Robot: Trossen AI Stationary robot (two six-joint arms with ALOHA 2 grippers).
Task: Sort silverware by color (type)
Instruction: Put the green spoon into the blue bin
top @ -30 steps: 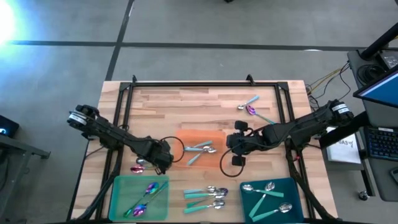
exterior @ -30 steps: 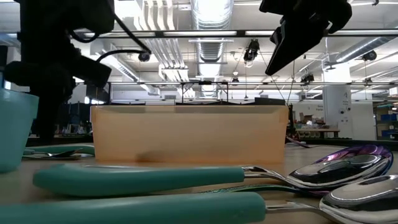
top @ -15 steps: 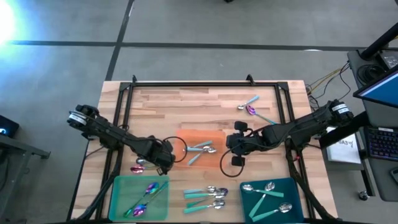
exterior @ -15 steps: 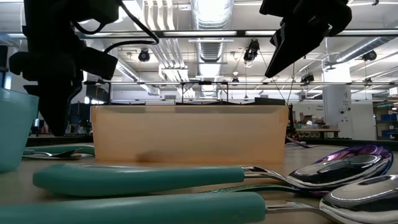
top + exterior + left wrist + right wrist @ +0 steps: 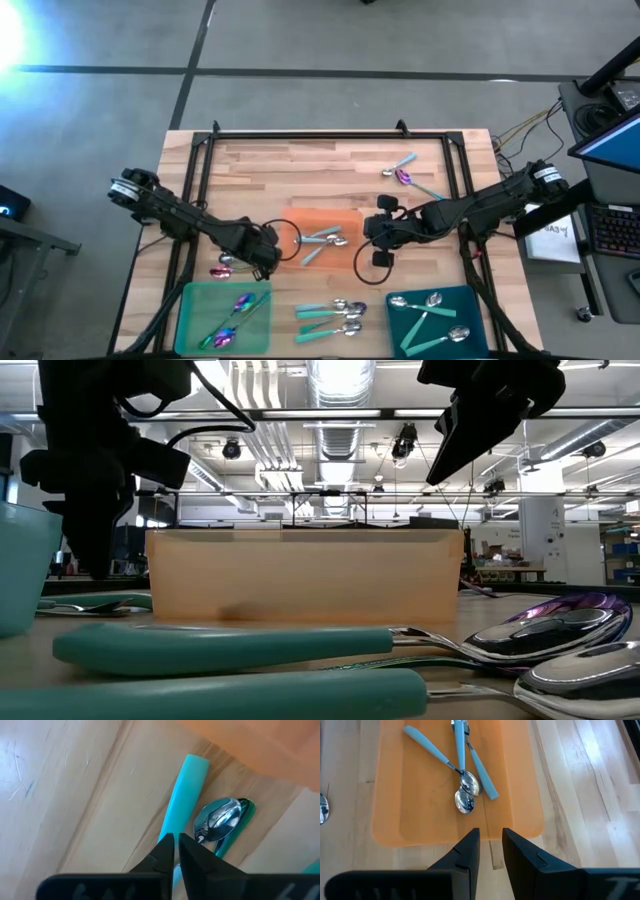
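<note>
Shut above a light-blue spoon (image 5: 182,802), left fingers (image 5: 162,852) hide its neck, right fingers (image 5: 467,851) parted.

Two dark, cable-looped jointed arms

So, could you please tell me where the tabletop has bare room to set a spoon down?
The far wooden strip beyond the flat orange tray is bare, up to the loose spoons far right. The near edge is crowded: green tray, spoon pile, teal tray.
</note>
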